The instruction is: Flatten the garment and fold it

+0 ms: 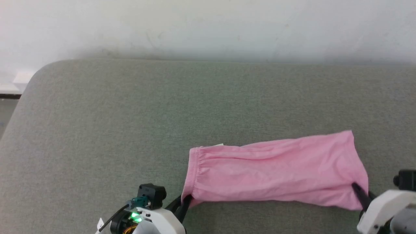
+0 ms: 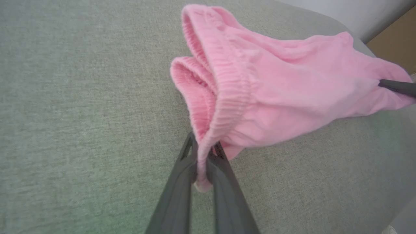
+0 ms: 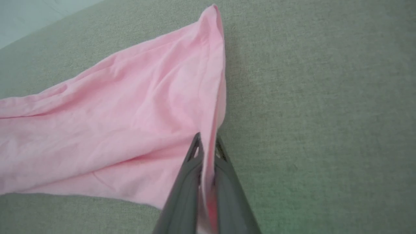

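Note:
The pink garment [image 1: 273,170] lies stretched sideways on the grey-green cushion, folded in half lengthwise, gathered waistband at its left end and leg hem at its right. A small white label [image 1: 218,145] peeks out at the upper left corner. My left gripper [image 1: 186,199] is shut on the near corner of the waistband [image 2: 224,97], the cloth pinched between its dark fingers [image 2: 177,188]. My right gripper [image 1: 357,190] is shut on the near corner of the leg hem [image 3: 213,81], which runs up between its fingers [image 3: 185,182]. The near edge is lifted slightly off the surface.
The grey-green cushion [image 1: 130,113] spreads wide behind and to the left of the garment, with a rounded back-left corner. A pale wall [image 1: 208,26] rises behind it. The right gripper's finger [image 2: 398,87] pokes into the left wrist view at the garment's far end.

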### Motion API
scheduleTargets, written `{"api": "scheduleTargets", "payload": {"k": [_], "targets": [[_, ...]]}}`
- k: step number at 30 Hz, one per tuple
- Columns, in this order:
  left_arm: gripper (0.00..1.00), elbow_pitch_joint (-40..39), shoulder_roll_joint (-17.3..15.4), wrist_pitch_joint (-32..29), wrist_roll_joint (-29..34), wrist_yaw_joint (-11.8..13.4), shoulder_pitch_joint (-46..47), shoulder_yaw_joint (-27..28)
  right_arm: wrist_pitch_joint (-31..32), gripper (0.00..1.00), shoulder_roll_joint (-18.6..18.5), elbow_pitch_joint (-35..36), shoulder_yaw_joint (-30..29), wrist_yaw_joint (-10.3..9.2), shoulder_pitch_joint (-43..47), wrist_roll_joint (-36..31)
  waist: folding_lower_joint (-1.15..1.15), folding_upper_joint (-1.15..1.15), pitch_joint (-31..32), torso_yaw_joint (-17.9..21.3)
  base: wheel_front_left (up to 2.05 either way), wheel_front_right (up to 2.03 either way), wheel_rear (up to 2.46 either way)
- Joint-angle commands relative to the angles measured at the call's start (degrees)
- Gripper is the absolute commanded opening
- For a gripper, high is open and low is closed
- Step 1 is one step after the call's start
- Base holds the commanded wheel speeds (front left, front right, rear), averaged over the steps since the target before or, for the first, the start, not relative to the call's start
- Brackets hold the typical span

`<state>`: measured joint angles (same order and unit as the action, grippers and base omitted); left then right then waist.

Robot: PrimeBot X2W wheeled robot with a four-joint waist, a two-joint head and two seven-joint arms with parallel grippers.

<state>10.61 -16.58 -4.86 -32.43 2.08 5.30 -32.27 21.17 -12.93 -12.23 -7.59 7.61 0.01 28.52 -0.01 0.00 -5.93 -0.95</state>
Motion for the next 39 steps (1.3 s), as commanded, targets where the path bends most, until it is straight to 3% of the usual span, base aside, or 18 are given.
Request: {"api": "scheduleTargets", "payload": {"k": [1,8,15,22,27,33,34,35,36,39], "targets": [[0.0,-0.49,-0.64,-0.58,-0.47,0.0,-0.92,0.15,1.08,0.0,1.79,2.76,-1.25,-0.12,2.18,-1.22,0.01,0.0,0.73,1.09,0.0,0.0,0.0],[0.0,-0.83,-1.35,-2.97,-1.82,-0.16,-1.9,-0.25,4.22,0.0,6.81,9.12,-4.41,-0.12,6.81,-5.65,0.01,0.0,0.11,0.75,0.0,0.0,0.0],[0.0,-2.52,-1.5,-0.4,-1.68,0.32,-1.05,0.98,4.21,0.0,7.49,10.81,-7.69,-0.12,5.92,-7.73,0.01,0.0,0.22,-0.41,0.0,0.0,0.0],[0.0,-6.0,-3.06,-2.42,-3.56,0.62,-3.7,1.31,8.52,0.0,7.79,15.71,-10.89,-0.12,6.75,-8.87,0.01,0.0,1.42,-1.33,0.0,0.0,0.0],[0.0,-5.79,-4.25,-9.5,-5.42,0.19,-5.48,-1.19,11.17,0.0,7.77,14.83,-9.85,-0.12,8.68,-11.07,0.01,0.0,1.14,-1.75,0.0,0.0,0.0],[0.0,-5.47,-3.78,-10.75,-6.38,0.03,-5.49,-1.74,9.85,0.0,7.85,11.49,-9.13,-0.12,8.84,-12.03,0.01,0.0,1.02,-1.98,0.0,0.0,0.0],[0.0,-5.34,-3.73,-10.51,-6.27,0.1,-5.38,-1.71,9.28,0.1,7.73,11.12,-8.91,-0.12,8.75,-12.13,0.01,0.0,1.11,-2.06,0.0,0.0,0.0],[0.69,-5.2,-3.8,-10.19,-5.92,0.21,-5.23,-1.73,8.83,1.0,7.56,10.77,-8.7,-0.12,8.72,-12.17,0.01,0.0,1.26,-2.12,0.0,0.0,0.0],[1.0,-5.09,-3.89,-9.79,-5.6,0.34,-5.1,-1.68,8.39,1.0,7.35,10.53,-8.73,-0.12,8.67,-12.19,0.01,0.0,1.5,-2.19,0.0,0.0,0.0],[1.0,-5.35,-4.1,-8.09,-5.25,0.26,-5.08,-1.24,7.15,1.0,6.04,10.87,-8.55,-0.12,8.88,-12.73,0.01,0.0,2.46,-2.41,0.0,0.0,0.0]]}}
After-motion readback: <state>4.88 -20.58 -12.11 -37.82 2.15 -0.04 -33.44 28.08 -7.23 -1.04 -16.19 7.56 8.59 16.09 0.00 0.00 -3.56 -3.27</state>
